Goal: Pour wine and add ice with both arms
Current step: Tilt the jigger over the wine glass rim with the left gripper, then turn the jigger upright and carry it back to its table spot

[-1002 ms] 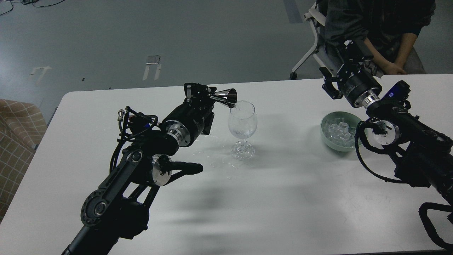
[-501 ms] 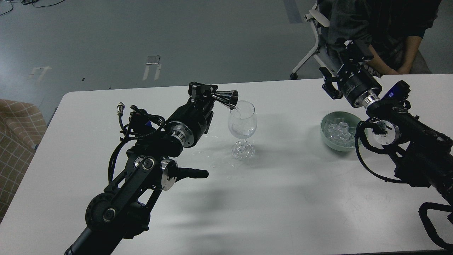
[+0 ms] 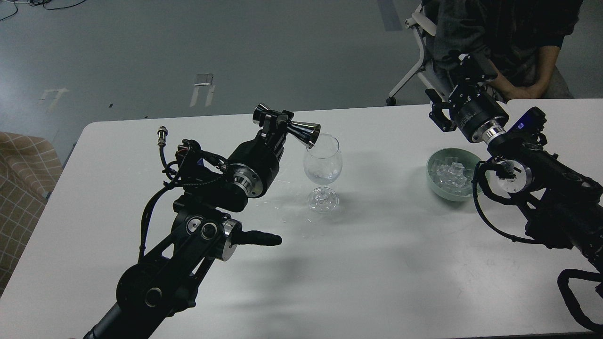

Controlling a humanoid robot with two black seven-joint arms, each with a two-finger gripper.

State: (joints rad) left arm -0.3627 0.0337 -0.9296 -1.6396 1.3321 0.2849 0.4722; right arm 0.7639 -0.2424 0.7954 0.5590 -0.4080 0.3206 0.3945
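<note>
A clear wine glass (image 3: 322, 162) stands upright at the table's middle, with a little clear wine (image 3: 322, 179) at the bottom of its bowl. My left gripper (image 3: 279, 125) is shut on a shiny metal jigger (image 3: 304, 132), held on its side with its mouth tipped down over the glass's left rim. No stream shows. A pale green bowl (image 3: 430, 170) to the right holds several clear ice cubes (image 3: 453, 173). My right gripper (image 3: 473, 66) hangs behind and above the bowl, dark against a person's clothes, so its fingers cannot be told apart.
Spilled clear drops (image 3: 287, 207) lie on the white table (image 3: 377, 263) left of the glass's foot. A seated person (image 3: 509, 33) and a white chair (image 3: 417, 28) are behind the back right edge. A checked seat (image 3: 23, 174) is off the left edge.
My left arm has moved up and a little right, and its wrist has turned. The jigger's rear cone now shows, and its mouth tips further down over the rim. The right arm has not moved.
</note>
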